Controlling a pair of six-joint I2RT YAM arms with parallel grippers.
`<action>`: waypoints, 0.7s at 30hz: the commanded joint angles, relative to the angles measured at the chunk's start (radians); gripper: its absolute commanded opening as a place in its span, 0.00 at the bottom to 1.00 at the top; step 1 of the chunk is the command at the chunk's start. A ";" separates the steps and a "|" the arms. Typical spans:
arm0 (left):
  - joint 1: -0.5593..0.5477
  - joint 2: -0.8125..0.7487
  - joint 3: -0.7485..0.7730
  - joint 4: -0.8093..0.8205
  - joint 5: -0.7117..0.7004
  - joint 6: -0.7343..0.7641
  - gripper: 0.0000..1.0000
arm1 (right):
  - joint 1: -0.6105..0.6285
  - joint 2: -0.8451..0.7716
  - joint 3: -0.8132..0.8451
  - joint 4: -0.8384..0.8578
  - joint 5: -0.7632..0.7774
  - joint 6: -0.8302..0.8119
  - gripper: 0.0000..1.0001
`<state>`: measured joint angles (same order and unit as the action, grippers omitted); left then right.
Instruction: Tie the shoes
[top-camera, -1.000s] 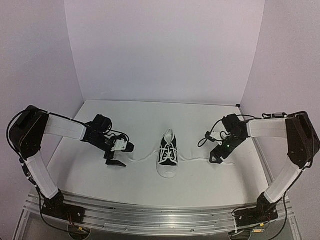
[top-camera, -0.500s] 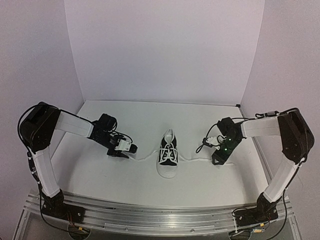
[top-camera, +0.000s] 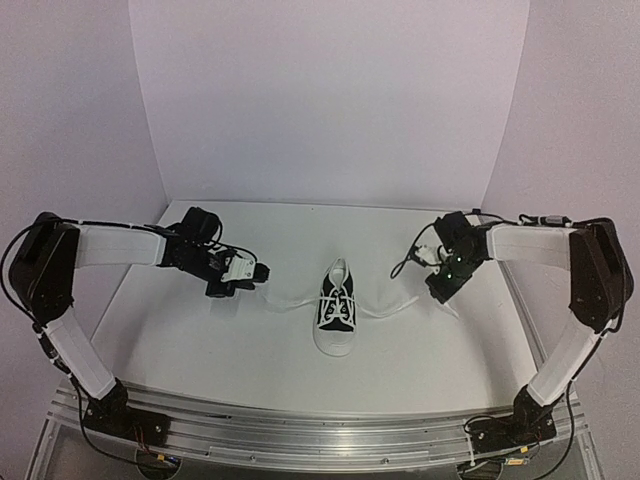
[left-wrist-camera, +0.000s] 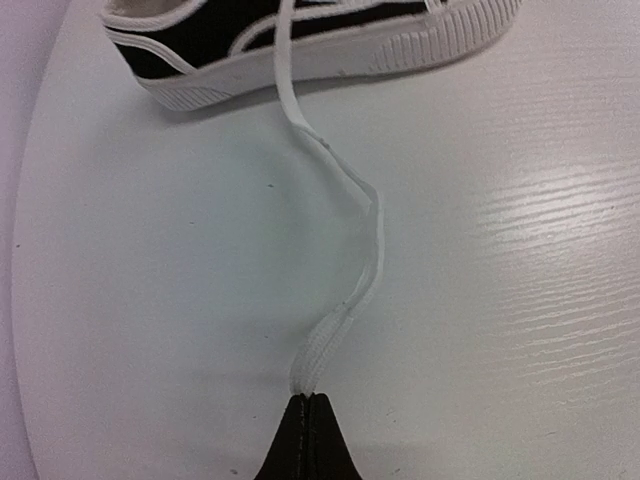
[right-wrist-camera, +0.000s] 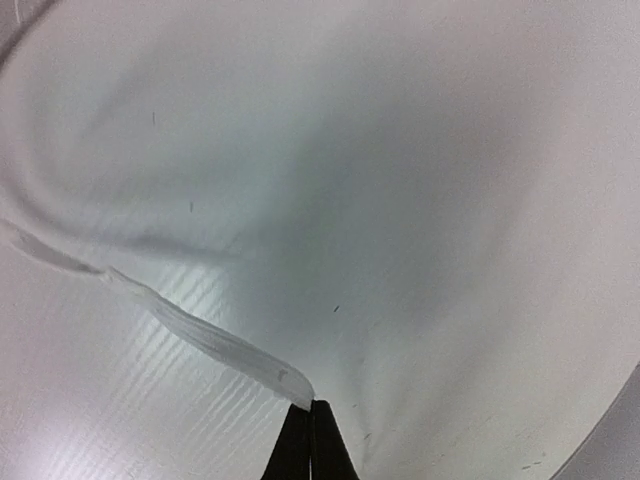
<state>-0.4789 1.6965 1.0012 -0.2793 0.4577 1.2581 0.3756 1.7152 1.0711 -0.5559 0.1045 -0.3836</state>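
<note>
The shoe (top-camera: 337, 312), a small black sneaker with white toe cap and sole, stands mid-table with its toe toward the near edge; its side also fills the top of the left wrist view as the shoe (left-wrist-camera: 300, 45). Its left lace (left-wrist-camera: 372, 235) runs over the table to my left gripper (left-wrist-camera: 308, 400), which is shut on the lace's end. The right lace (right-wrist-camera: 200, 335) passes between the jaws of my right gripper (right-wrist-camera: 312, 405), likewise shut on it. In the top view my left gripper (top-camera: 250, 278) sits left of the shoe and my right gripper (top-camera: 440, 290) sits right of it.
The white table (top-camera: 250, 360) is enclosed by pale walls at the back and on both sides. An aluminium rail (top-camera: 320, 430) carrying the arm bases runs along the near edge.
Both grippers went from open to shut, each closing on a lace end. Both then moved away from the near edge, lifting the lace ends off the table.
</note>
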 joint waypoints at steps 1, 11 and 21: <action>-0.008 -0.143 0.026 -0.059 0.054 -0.119 0.00 | 0.009 -0.080 0.251 0.015 -0.079 0.230 0.00; -0.059 -0.293 -0.027 -0.032 0.096 -0.196 0.00 | 0.337 0.230 0.697 0.082 -0.145 0.524 0.00; -0.065 -0.338 -0.075 -0.012 0.138 -0.185 0.00 | 0.524 0.551 0.908 0.168 -0.303 0.501 0.05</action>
<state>-0.5426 1.4032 0.9335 -0.3078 0.5511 1.0838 0.8834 2.2211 1.9133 -0.4145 -0.1091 0.1301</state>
